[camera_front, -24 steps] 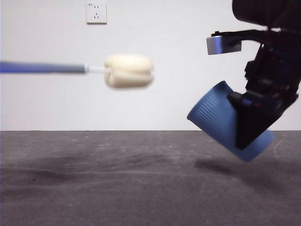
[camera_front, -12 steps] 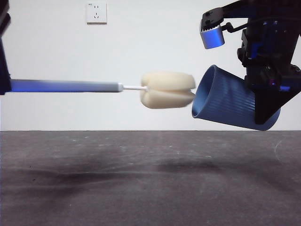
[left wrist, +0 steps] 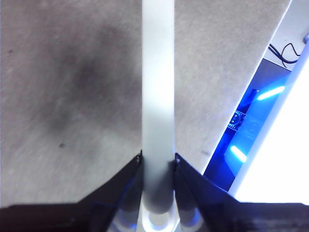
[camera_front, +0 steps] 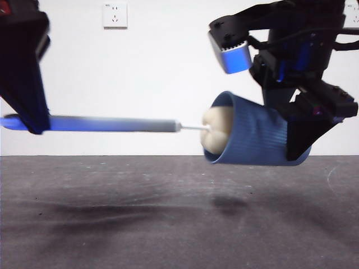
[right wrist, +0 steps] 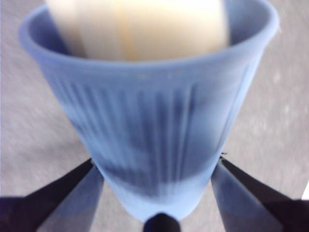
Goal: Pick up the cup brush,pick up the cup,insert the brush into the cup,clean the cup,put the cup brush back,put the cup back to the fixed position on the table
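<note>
My left pincer is pinching the grey handle of the cup brush; both jaws press on its sides close to the handle's end. In the front view this pincer is at the left side, and the handle goes level from it toward the right, above the counter.

My right pincer is pinching the cup, one jaw on each side of the ribbed wall near the base. In the front view it holds the light blue cup in the air, lying almost on its side, with the open mouth toward the left. The cream-yellow sponge head is partly inside the mouth of the cup; the thin white neck between head and handle is just outside the rim.

On the wall behind there is a white socket plate. Small marks are at its top, but I cannot read them. I find no readable brand or label on the cup or the brush.
</note>
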### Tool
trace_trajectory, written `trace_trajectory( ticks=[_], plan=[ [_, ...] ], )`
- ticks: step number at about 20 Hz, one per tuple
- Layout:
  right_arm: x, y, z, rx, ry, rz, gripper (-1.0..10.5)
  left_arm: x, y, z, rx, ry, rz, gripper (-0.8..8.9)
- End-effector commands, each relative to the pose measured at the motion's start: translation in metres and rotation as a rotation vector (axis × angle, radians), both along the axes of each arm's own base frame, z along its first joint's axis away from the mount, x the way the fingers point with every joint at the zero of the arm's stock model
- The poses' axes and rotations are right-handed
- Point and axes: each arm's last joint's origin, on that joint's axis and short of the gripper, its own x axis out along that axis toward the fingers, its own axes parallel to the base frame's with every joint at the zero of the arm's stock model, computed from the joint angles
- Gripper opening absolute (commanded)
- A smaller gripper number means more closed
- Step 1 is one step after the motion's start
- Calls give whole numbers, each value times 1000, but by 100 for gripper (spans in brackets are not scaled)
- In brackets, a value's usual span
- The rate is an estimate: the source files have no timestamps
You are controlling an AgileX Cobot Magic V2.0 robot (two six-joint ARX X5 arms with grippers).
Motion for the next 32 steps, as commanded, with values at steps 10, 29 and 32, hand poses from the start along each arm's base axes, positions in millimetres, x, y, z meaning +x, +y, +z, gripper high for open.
trace_trajectory(
  ticks=[10, 29, 32],
  plan=[
    [-15, 29, -13, -27, -15, 110, -13, 4, -16, -12, -43, 39, 55, -9],
    [-18, 33, -12, -36, -56, 102, -13, -22, 16, 4, 60, 87, 89, -9],
    [-21, 36, -12, -30, -61, 118, -13, -5, -6, -12, 24, 106, 71, -9]
  ],
)
